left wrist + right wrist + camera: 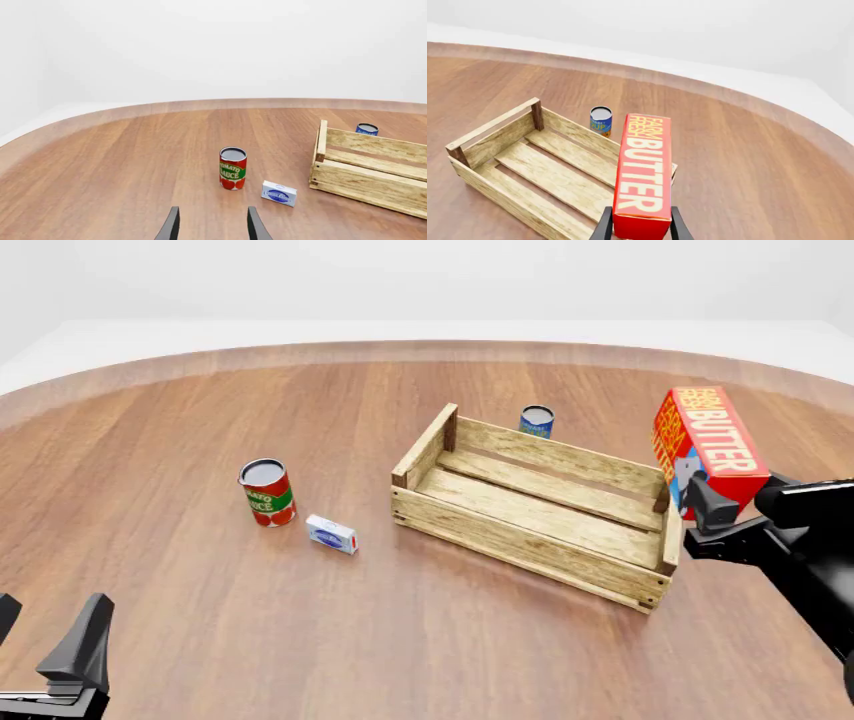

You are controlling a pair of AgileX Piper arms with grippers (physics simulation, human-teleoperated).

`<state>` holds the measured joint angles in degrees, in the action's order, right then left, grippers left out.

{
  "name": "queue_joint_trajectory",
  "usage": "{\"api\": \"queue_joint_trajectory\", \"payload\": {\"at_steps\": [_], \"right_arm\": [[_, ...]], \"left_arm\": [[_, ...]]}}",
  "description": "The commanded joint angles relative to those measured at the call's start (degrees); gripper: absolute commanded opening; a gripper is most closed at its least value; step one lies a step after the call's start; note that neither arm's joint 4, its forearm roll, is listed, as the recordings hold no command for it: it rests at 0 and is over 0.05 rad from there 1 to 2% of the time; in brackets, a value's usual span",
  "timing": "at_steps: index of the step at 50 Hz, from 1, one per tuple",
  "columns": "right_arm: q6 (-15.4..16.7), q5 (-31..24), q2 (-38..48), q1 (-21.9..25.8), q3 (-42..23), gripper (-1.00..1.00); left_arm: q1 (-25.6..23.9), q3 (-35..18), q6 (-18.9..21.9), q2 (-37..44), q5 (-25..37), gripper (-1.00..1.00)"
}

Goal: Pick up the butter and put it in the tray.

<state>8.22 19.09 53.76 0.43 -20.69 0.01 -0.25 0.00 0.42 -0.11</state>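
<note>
My right tool [705, 502] is clamped on the red rectangular butter carton [707, 445], lifted at frame right beside the wooden slat tray [531, 536]; placing remains. My left tool [212, 227] stands apart, idle.

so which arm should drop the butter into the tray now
The right. Its gripper already holds the butter lifted beside the tray at its right end. The left gripper is open and empty, back near the table's near edge, far from the tray.

The butter [642, 172] carton reads "FARM FRESH BUTTER"; the red can [233, 168] reads "TOMATO SAUCE".
</note>
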Motion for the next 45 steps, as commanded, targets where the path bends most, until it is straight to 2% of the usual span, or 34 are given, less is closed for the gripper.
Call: {"api": "queue_joint_trajectory", "payload": {"at_steps": [1,31,45], "right_arm": [[-0.9,2.3,3.3,3.1,-2.4,-1.00],[-1.0,7.6,13.8,8.8,-5.5,-1.00],[-1.0,9.1,18.6,9.8,-7.8,-1.00]], "left_arm": [[0.0,0.0,0.0,0.0,0.0,1.00],[0.0,0.0,0.0,0.0,0.0,1.00],[0.0,0.0,0.0,0.0,0.0,1.00]]}}
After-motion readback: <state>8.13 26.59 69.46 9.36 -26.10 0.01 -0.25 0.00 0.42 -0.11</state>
